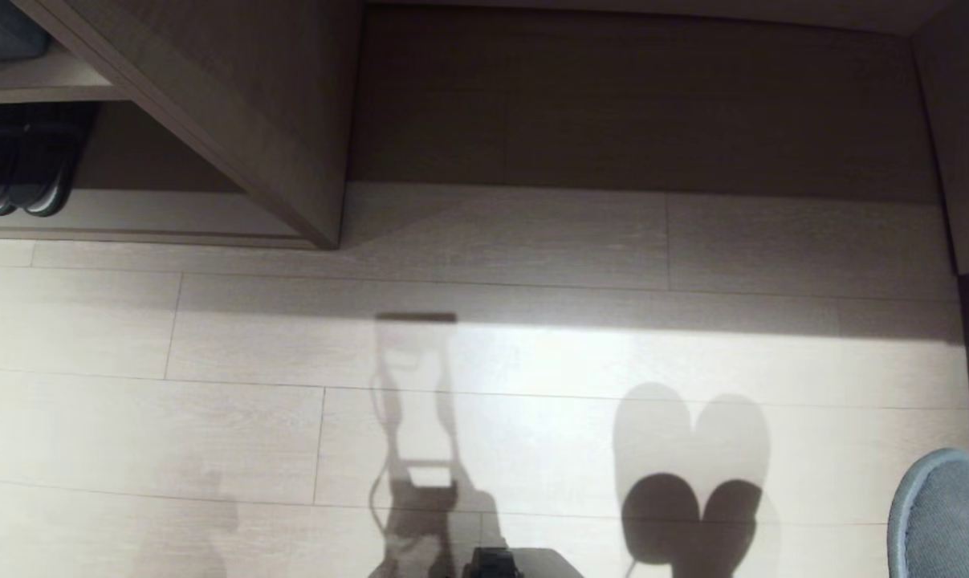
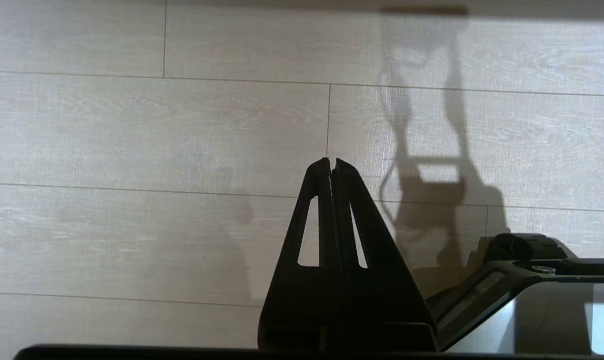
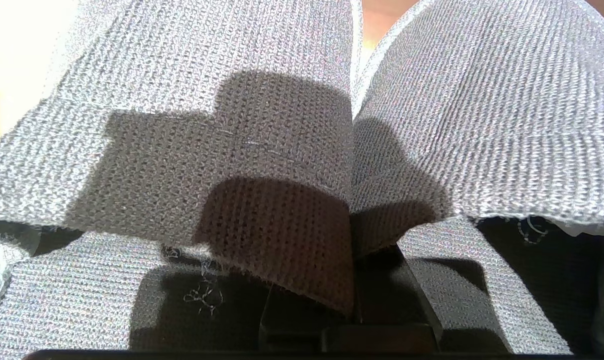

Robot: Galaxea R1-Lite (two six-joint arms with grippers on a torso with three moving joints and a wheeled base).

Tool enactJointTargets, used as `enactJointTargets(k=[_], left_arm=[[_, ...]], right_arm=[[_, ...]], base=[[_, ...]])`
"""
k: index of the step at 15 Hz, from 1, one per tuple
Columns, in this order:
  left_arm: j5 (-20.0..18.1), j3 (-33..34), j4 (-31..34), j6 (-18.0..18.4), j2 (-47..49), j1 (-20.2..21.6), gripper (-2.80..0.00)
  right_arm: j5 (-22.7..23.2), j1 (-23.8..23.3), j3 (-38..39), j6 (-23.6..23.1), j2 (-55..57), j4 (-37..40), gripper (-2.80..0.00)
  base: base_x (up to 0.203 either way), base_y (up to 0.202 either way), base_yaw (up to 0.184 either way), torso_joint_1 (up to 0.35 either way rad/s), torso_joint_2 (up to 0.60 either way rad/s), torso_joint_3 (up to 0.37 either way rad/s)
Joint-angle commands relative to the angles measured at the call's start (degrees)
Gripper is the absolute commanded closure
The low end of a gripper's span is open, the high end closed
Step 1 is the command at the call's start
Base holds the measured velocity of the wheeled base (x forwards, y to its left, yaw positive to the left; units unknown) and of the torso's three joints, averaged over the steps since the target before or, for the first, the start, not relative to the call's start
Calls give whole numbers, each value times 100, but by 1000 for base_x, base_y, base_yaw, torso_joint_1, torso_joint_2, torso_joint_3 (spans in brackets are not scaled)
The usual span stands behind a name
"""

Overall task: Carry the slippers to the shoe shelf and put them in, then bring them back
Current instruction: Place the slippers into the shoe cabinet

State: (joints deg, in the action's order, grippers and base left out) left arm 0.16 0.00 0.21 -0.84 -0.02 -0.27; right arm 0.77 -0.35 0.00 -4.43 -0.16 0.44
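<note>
Right wrist view alone shows jaws pinching slippers (image 3: 261, 150); head view, shoe shelf (image 1: 211, 120).

A bright band of light crosses the floor (image 1: 211, 417) mid-frame in the head view; the recess above lies dim; crisp shadows of the robot and a heart-shaped pair fall at lower centre; in the right wrist view the slippers (image 3: 432, 100) glare pale, upper left overexposed.

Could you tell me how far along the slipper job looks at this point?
Pickup looks done: the right gripper is shut on the slippers, held together above the floor. The shoe shelf lies ahead-left, holding only a dark pair. Placing and returning remain. The left gripper hangs shut.
</note>
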Motion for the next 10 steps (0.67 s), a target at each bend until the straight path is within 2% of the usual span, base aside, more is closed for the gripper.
enactJointTargets(k=[1, 10], left_arm=[[2, 9, -3, 5, 7, 1, 0], [2, 9, -3, 5, 11, 0, 0]], right_arm=[[2, 0, 9, -5, -2, -1, 0], [11, 0, 9, -5, -2, -1, 0]], base=[[0, 0, 0, 7, 2, 202], [0, 0, 0, 1, 3, 199]])
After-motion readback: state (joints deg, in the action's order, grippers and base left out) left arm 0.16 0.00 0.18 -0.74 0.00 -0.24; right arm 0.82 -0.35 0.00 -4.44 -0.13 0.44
